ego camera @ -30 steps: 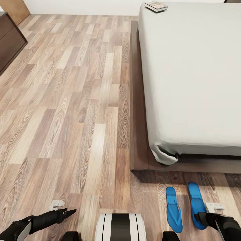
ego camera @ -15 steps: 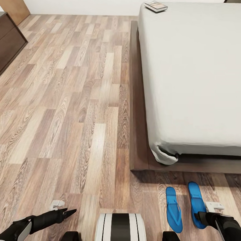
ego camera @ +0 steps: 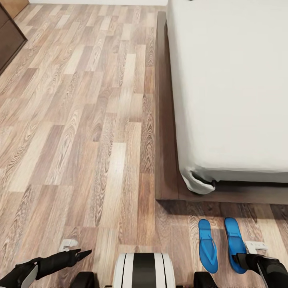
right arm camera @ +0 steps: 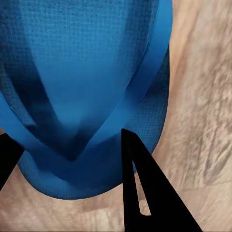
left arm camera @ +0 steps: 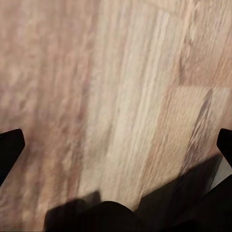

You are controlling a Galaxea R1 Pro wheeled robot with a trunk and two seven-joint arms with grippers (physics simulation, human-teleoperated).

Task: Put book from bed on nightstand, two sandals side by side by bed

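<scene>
Because the two flat bright-blue flip-flop sandals lie on the wood-plank floor point(ego camera: 80, 120) at the robot's right side, just off the foot end of the low dark-framed bed point(ego camera: 166, 120) with its plain grey mattress, the right arm is plainly the nearer one. The left sandal point(ego camera: 207, 245) and the right sandal point(ego camera: 234, 242) are close together and roughly parallel, each with its long axis pointing toward the bed's foot rail.

The right gripper point(right arm camera: 67, 159) hangs directly over the right sandal — in the right wrist view the blue sole and its thin V-shaped strap sit just beyond the dark fingers, which stand spread to either side of the strap's junction and hold the sandal. In the head view that arm's dark forearm overlaps the near end of the same sandal.

The left gripper point(ego camera: 78, 253) hovers over bare floor, well apart from both sandals; its fingers show at opposite edges of the left wrist view, so it is spread and empty.

My reading is that the sandals already look side by side next to the bed — the book would be the remaining job.
</scene>
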